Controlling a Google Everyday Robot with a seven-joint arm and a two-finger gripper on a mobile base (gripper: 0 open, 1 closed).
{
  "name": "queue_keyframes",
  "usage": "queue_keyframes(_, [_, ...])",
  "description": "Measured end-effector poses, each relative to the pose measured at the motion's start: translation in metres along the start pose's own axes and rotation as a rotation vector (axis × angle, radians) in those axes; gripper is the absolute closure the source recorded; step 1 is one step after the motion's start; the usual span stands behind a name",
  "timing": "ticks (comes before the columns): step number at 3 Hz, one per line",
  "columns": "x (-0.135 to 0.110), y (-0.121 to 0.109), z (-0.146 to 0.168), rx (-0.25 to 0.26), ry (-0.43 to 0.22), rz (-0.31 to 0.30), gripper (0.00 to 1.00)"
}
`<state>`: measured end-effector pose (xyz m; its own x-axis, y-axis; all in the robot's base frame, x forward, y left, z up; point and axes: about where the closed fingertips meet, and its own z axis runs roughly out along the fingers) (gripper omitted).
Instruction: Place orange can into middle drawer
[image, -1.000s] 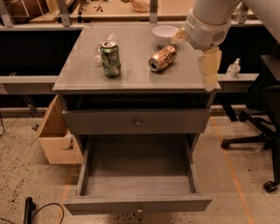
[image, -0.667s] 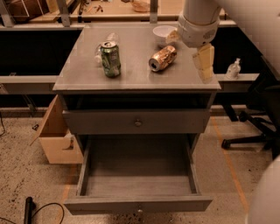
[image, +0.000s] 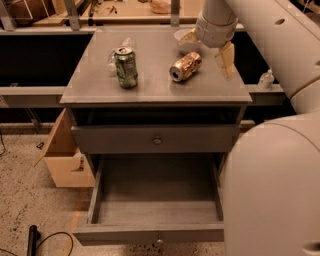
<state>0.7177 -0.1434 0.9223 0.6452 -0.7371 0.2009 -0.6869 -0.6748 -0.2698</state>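
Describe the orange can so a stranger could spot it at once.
Find the grey cabinet with its lower drawer pulled open; look at its top, right of centre. The orange can lies there, just in front of the gripper, whose jaws stand open near a white bowl. It is coppery and on its side; the green can to its left stands upright.

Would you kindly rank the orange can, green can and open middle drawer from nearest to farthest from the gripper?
Gripper hovers over the cabinet top, back right, jaws open.
1. Orange can, lying just beside it.
2. Green can, upright, farther left.
3. Middle drawer, pulled open below.
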Motion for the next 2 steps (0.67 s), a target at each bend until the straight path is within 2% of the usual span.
queue_keyframes(1, [0.0, -0.026, 0.017, 0.057, -0.059, -0.124, 0.0])
queue_keyframes(2, [-0.004, -0.049, 0.045, 0.08, -0.091, -0.238, 0.0])
